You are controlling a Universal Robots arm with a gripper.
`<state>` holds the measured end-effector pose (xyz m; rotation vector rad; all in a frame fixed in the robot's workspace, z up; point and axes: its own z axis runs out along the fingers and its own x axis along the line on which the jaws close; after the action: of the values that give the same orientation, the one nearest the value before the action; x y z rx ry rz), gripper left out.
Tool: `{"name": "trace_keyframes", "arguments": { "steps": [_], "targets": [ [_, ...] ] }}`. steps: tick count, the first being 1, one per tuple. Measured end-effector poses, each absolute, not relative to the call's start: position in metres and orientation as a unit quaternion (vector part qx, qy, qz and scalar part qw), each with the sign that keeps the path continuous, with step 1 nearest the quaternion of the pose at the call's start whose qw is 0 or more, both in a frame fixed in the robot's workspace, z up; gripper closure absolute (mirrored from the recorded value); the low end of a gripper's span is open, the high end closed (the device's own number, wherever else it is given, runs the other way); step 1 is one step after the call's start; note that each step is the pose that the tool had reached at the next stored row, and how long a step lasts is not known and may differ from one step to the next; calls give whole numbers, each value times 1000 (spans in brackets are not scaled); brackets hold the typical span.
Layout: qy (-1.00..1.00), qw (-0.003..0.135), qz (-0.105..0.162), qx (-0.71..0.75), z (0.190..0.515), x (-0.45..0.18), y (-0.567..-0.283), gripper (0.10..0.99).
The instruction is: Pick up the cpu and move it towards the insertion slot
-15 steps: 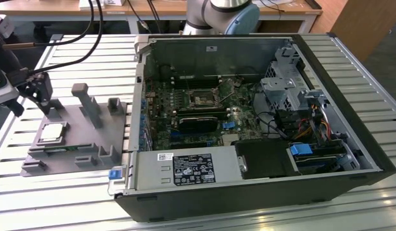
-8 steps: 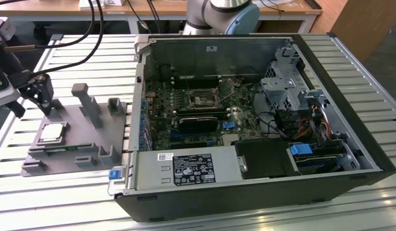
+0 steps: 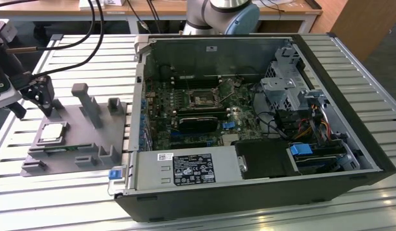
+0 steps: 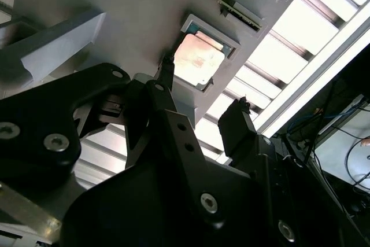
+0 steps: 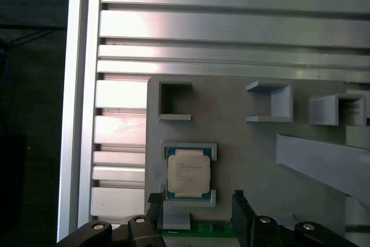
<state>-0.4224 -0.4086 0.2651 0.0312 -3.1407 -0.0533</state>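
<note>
Above the grey fixture plate (image 3: 76, 137), the gripper (image 3: 31, 105) hangs empty with its fingers spread. Close beneath it, the cpu (image 5: 188, 173) lies flat in its nest on the plate, well apart from the insertion slot (image 3: 203, 100) inside the open computer case (image 3: 249, 202). An off-centre descent would likely land a fingertip on the nest wall or tip the chip.

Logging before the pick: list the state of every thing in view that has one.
cpu: lying flat in its recess on the grey fixture, not gripped.
gripper: open, empty, clear of the cpu.
insertion slot: dark centre, apparently no chip in it.
computer case: on its side, panel off, inside exposed.
</note>
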Motion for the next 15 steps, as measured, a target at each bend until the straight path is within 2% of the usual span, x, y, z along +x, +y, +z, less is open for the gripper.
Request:
{"name": "trace_keyframes", "arguments": {
  "steps": [15],
  "targets": [
    [-1000, 0, -17, 10, 258, -422, -409, 498]
  ]
}}
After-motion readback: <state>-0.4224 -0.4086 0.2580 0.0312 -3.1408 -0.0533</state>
